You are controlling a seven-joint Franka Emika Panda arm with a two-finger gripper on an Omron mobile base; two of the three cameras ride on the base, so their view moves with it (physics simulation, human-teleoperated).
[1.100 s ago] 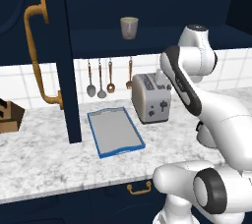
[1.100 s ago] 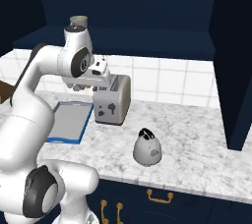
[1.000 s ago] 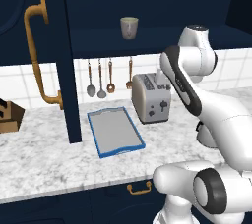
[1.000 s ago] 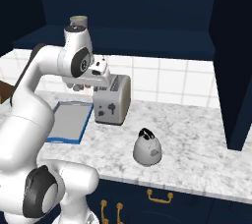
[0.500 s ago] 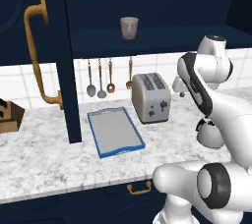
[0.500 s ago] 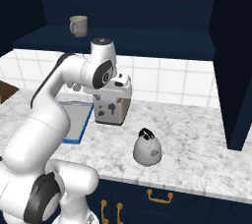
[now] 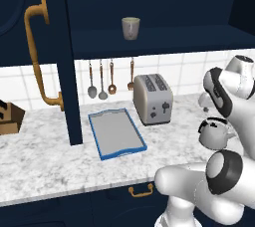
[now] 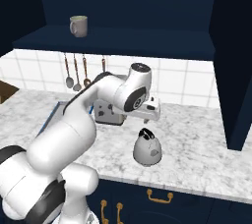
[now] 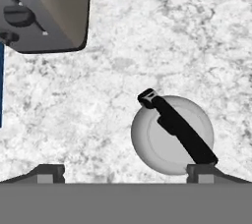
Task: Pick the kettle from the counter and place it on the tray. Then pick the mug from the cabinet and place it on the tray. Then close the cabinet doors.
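Small dome-shaped pale grey-white kettle with black strap handle (image 9: pixel 172 135) sits on the white-and-grey speckled marble counter (image 9: pixel 162 26), right of the boxy silver toaster (image 8: pixel 109 111), well apart from the flat grey tray with thin blue rim (image 7: pixel 117 133), which lies beyond the toaster on the far side. Tray bare, so kettle step not yet done.

Key relation: in the hand view the kettle is off-centre, shifted toward one fingertip; its handle runs diagonally across the dome, one end almost at that fingertip. Gripper (image 9: pixel 126 171) is above it, not touching, jaws spread wide, nothing held. Right base view puts the hand just above the kettle top (image 8: pixel 147 147).

Judgement: needs a sideways shift to centre on the handle, and likely a wrist turn so the jaws cross the strap, then descend.
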